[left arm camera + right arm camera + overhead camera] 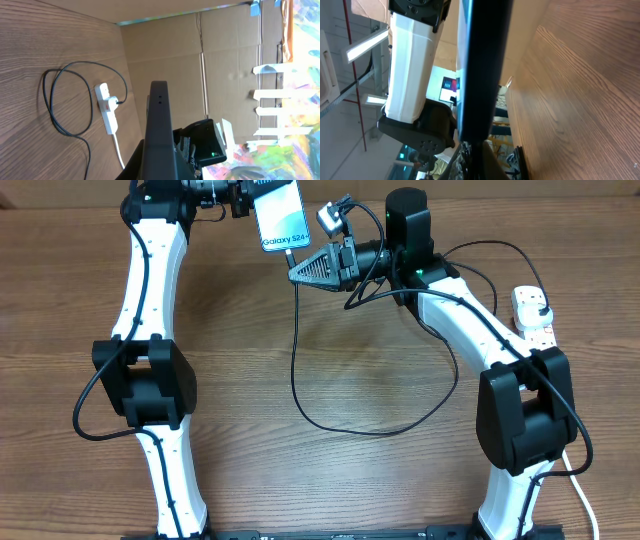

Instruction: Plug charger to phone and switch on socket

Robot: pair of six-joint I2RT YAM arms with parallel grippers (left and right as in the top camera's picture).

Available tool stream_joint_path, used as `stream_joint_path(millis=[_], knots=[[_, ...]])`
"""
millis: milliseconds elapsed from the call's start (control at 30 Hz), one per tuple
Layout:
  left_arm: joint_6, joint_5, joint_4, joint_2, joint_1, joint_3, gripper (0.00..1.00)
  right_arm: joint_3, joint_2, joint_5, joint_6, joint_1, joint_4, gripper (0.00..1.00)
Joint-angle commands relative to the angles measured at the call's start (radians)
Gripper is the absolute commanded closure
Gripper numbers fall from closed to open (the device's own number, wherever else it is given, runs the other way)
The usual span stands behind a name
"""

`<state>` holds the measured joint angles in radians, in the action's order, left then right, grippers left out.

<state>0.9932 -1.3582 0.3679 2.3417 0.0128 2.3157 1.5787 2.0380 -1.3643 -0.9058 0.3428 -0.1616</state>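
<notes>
The phone [280, 220] is held off the table at the back, its cyan screen facing up, with my left gripper [248, 200] shut on its far end. In the left wrist view the phone [159, 125] shows edge-on as a dark bar. My right gripper [300, 268] is shut on the charger's connector tip, right at the phone's lower edge [482, 70]; whether the tip is seated is hidden. The charger cable [340, 428] loops across the table to its white plug [538, 308] in the socket [530, 320]. From the left wrist, the socket [106, 112] and cable [52, 107] lie below.
The socket's thick white cord [585, 505] runs off the front right. Both arms' elbows [145, 380] [522, 415] stand over the table's sides. A cardboard wall [225, 75] backs the table.
</notes>
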Motion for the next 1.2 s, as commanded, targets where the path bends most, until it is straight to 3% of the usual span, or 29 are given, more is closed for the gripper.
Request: stream_joint_path(millis=[0, 700, 1167], knots=[[-0.002, -0.057, -0.006, -0.001, 0.001, 0.006, 0.96, 0.021, 0.006, 0.032, -0.04, 0.002, -0.034, 0.96], [0.027, -0.061, -0.007, -0.001, -0.001, 0.006, 0.95, 0.021, 0.006, 0.07, -0.09, 0.002, -0.062, 0.96], [0.092, -0.068, -0.097, -0.001, -0.01, 0.006, 0.96, 0.021, 0.006, 0.092, -0.138, 0.002, -0.135, 0.96]])
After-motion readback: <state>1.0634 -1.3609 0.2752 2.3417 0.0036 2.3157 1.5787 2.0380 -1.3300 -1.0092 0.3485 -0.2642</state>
